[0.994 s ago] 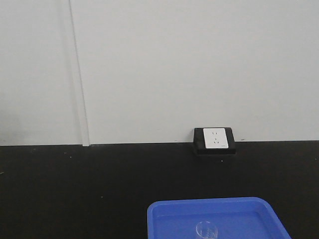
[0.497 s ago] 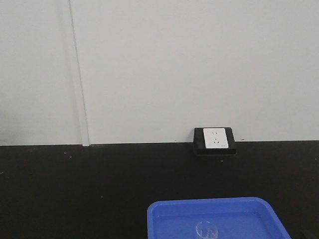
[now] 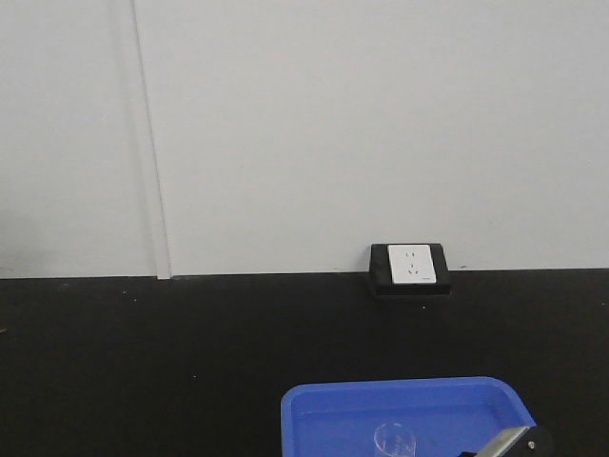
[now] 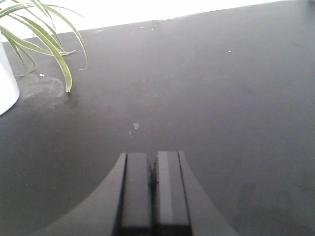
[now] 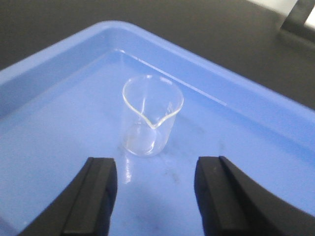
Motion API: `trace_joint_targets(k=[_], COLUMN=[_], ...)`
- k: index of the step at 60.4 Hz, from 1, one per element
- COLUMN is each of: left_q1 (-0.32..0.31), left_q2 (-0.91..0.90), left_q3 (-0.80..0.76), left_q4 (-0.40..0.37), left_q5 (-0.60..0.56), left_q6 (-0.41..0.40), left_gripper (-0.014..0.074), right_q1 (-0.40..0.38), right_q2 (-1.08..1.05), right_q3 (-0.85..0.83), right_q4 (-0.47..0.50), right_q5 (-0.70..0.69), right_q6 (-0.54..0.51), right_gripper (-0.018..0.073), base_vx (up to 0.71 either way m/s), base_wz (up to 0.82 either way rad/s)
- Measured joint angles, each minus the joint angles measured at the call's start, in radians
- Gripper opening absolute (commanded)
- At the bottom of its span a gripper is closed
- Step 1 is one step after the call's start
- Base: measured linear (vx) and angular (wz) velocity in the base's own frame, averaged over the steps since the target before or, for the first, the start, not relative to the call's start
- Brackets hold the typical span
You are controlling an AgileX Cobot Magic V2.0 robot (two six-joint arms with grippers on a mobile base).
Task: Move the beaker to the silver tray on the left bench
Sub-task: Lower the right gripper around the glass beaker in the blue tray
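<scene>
The small clear glass beaker (image 5: pixel 151 118) stands upright inside a blue plastic tray (image 5: pixel 64 64); in the front view the beaker (image 3: pixel 396 442) shows at the bottom edge. My right gripper (image 5: pixel 156 169) is open, its two black fingers just short of the beaker, which sits slightly left of the gap's centre. Part of the right arm (image 3: pixel 509 444) shows at the bottom right of the front view. My left gripper (image 4: pixel 151 160) is shut and empty above the bare black worktop (image 4: pixel 206 88). The silver tray is out of view.
A white pot (image 4: pixel 7 78) with long green leaves (image 4: pixel 47 34) stands at the far left of the left wrist view. A black-framed wall socket (image 3: pixel 411 268) sits where the black bench meets the white wall. A dark object (image 5: pixel 298 22) lies beyond the blue tray.
The right arm has come into the bottom right corner of the front view. The beaker and the blue tray have not moved.
</scene>
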Motion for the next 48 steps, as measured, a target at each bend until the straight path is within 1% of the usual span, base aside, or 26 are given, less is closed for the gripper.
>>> trace_joint_targets(k=[11, 18, 27, 31, 48], left_q1=[0.0, 0.0, 0.0, 0.0, 0.0], left_q2=[0.0, 0.0, 0.0, 0.0, 0.0], left_q3=[0.0, 0.0, 0.0, 0.0, 0.0], left_q4=[0.0, 0.0, 0.0, 0.0, 0.0], left_q5=[0.0, 0.0, 0.0, 0.0, 0.0], left_q6=[0.0, 0.0, 0.0, 0.0, 0.0], left_gripper=[0.0001, 0.0001, 0.0001, 0.0001, 0.0001], right_q1=[0.043, 0.066, 0.068, 0.068, 0.068], right_q2=[0.13, 0.198, 0.271, 0.302, 0.408], right_q3=[-0.06, -0.109, -0.166, -0.192, -0.303], right_q4=[0.022, 0.03, 0.06, 0.067, 0.068], right_q5=[-0.066, -0.084, -0.087, -0.087, -0.109], right_q6=[-0.002, -0.002, -0.003, -0.003, 0.0], right_gripper=[0.0439, 0.0484, 0.0548, 0.0563, 0.0565], base_vx=[0.0, 0.0, 0.0, 0.0, 0.0], base_wz=[0.0, 0.0, 0.0, 0.0, 0.0])
